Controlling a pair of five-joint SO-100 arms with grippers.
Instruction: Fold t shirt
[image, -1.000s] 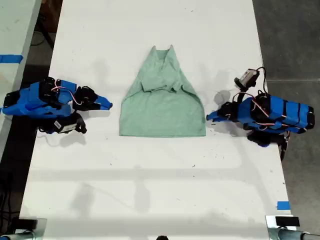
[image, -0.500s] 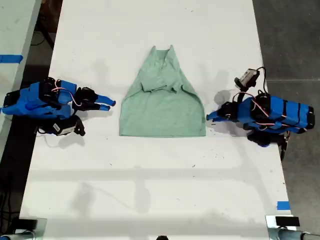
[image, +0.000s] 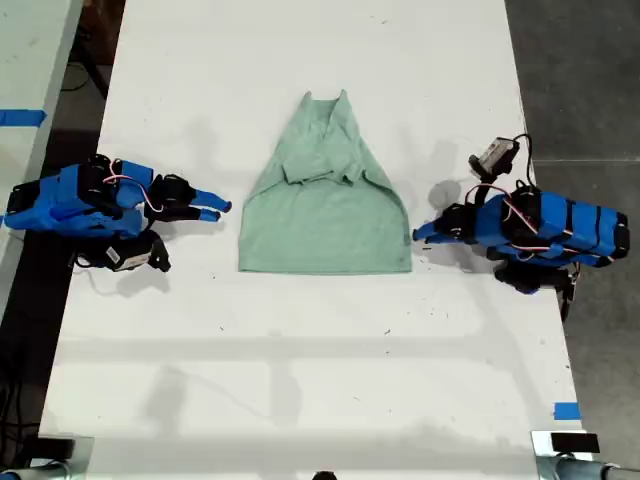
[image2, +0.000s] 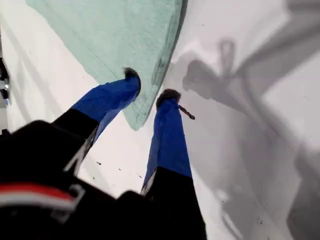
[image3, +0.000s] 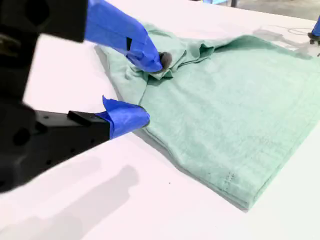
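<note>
Both hands (image: 208, 209) (image: 421, 234) parted beside t shirt (image: 324, 205).

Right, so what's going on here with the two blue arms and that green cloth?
A small pale mint-green cloth t-shirt lies partly folded on the white table, sleeves tucked in. My first gripper sits open at the hem corner on the exterior view's right, one fingertip over the cloth. My second gripper is open on the exterior view's left, just short of the shirt's edge. Neither holds anything.
</note>
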